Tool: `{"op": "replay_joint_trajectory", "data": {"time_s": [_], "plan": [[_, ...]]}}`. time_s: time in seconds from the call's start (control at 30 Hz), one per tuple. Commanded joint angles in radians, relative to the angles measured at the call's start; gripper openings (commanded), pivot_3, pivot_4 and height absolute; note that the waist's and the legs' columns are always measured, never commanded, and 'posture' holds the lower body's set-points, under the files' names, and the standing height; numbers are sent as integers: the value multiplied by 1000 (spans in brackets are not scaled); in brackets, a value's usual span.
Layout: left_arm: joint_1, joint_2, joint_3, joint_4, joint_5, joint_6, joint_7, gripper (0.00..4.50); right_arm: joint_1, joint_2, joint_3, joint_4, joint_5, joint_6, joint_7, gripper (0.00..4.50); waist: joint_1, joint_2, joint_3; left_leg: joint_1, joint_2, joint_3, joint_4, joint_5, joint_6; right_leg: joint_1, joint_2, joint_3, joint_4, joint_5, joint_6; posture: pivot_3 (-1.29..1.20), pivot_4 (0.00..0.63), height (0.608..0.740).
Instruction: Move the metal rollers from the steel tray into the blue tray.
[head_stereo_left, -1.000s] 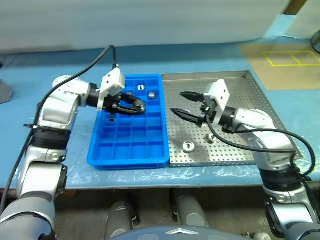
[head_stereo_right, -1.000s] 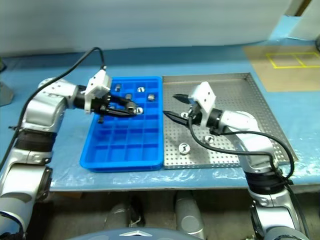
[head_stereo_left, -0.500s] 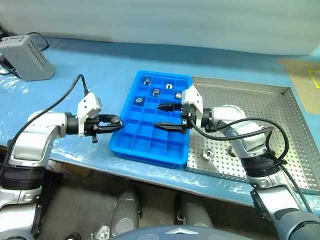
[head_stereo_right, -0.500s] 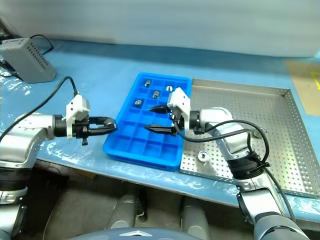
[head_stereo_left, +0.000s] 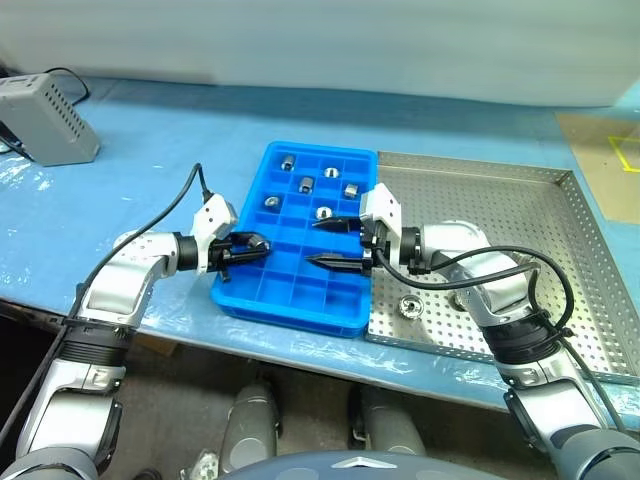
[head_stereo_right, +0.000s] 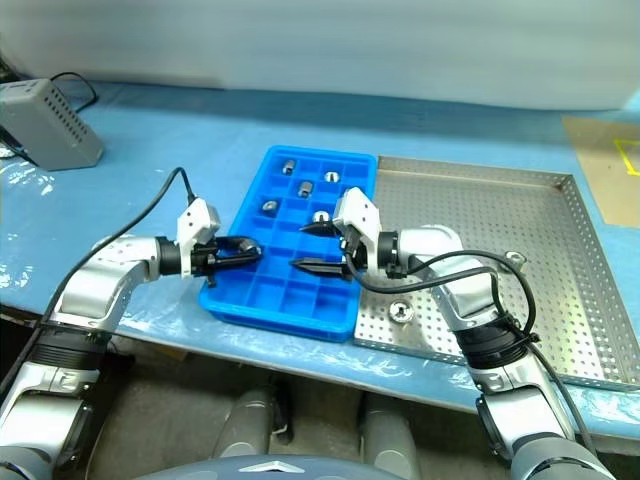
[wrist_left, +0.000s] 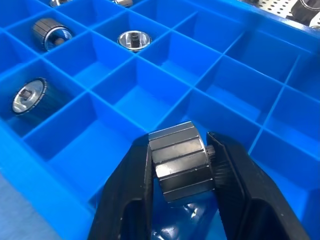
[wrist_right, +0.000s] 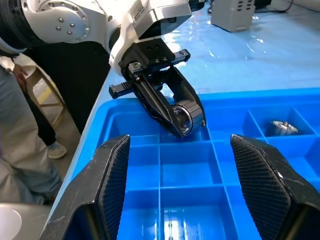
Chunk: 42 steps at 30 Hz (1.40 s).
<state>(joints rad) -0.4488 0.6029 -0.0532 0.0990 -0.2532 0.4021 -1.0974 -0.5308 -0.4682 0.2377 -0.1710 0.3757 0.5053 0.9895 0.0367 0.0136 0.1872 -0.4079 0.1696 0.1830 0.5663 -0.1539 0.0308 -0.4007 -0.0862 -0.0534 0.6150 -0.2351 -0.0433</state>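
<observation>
Since a second ago the left gripper (head_stereo_left: 252, 244) has come down from above the middle of the blue tray (head_stereo_left: 262, 301) to its left rim, still clamped on one metal roller (wrist_left: 181, 167), which it holds just above a compartment near the tray's left edge. Its two black fingers (wrist_left: 131, 190) press the roller's flat ends. The right gripper (head_stereo_left: 336, 243) has shifted from over the steel tray (head_stereo_left: 520, 195) to above the blue tray's right side, its jaws spread wide with nothing between them, pointing toward the left gripper. Six rollers sit in separate compartments toward the far end of the blue tray, among them one (head_stereo_left: 286, 162) at the far left corner and one (head_stereo_left: 323, 213) nearer the middle. One roller (head_stereo_left: 409, 306) lies on the perforated floor of the steel tray near its front left corner. The blue tray sits against the steel tray's left side on the blue table (head_stereo_left: 150, 140). A grey box (head_stereo_left: 45, 118) stands at the table's far left.
</observation>
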Motion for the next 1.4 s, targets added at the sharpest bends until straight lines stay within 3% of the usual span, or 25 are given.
{"op": "replay_joint_trajectory", "data": {"time_s": [0.03,0.1,0.13,0.2,0.33,0.5,0.63,0.73,1.03,1.2,1.4], "plan": [[-19,25,2,21,4,-22,-9,1286,3,3,-21,-48,-2,-12,-27,3302,0,0,0,0,1,0,0,0,0,0,0,0,0,0,0,-158,150,740],[-21,30,2,29,-6,-12,-26,1286,6,6,-20,-50,-2,-14,-38,3302,0,0,0,1,1,0,0,0,-1,0,0,0,1,0,0,-166,150,740],[-24,32,1,34,-6,-12,-31,1846,7,7,-21,-50,-2,-16,-42,3302,0,0,0,1,1,0,0,0,-1,1,0,0,1,0,0,-167,150,740],[-35,35,-1,52,1,-22,-35,2269,9,10,-24,-45,-2,-21,-52,3302,0,0,0,2,1,1,0,0,-1,1,0,0,1,0,0,-173,150,740],[-63,28,-14,77,24,-38,-22,3571,16,13,-27,-44,-3,-28,-70,3302,0,0,0,3,1,1,0,1,-2,1,0,1,3,0,0,-184,150,740],[-122,32,-23,98,24,-56,-49,3571,37,3,-40,-60,-2,-29,-92,3302,-3,0,0,3,1,1,0,1,-2,1,0,1,3,0,0,-224,150,740],[-314,-43,5,84,-81,55,-64,3571,63,-53,-123,-89,26,-7,-103,3302,11,-1,0,1,0,1,0,2,-1,1,0,1,3,0,-1,-264,150,740],[-439,-108,-43,159,-81,24,-117,3571,94,-110,-212,-115,46,11,-116,3302,4,-1,0,1,-1,4,3,1,2,2,-2,1,3,0,-1,-328,150,740],[-639,-298,-237,388,12,-173,-354,3571,321,-244,-472,-287,64,77,-213,3302,-54,-1,0,0,0,15,3,-1,13,0,-2,8,-2,0,0,-552,150,740],[-695,-365,-344,573,100,-395,-497,3571,508,-246,-609,-456,112,147,-266,3302,-98,0,-1,-1,0,16,4,-4,17,-1,-1,8,-6,0,1,-701,150,740],[-723,-404,-499,770,218,-695,-517,3571,766,-197,-673,-666,154,201,-334,3302,-165,0,-1,-4,0,16,8,-8,21,1,-1,7,-10,1,5,-798,150,740]]}}
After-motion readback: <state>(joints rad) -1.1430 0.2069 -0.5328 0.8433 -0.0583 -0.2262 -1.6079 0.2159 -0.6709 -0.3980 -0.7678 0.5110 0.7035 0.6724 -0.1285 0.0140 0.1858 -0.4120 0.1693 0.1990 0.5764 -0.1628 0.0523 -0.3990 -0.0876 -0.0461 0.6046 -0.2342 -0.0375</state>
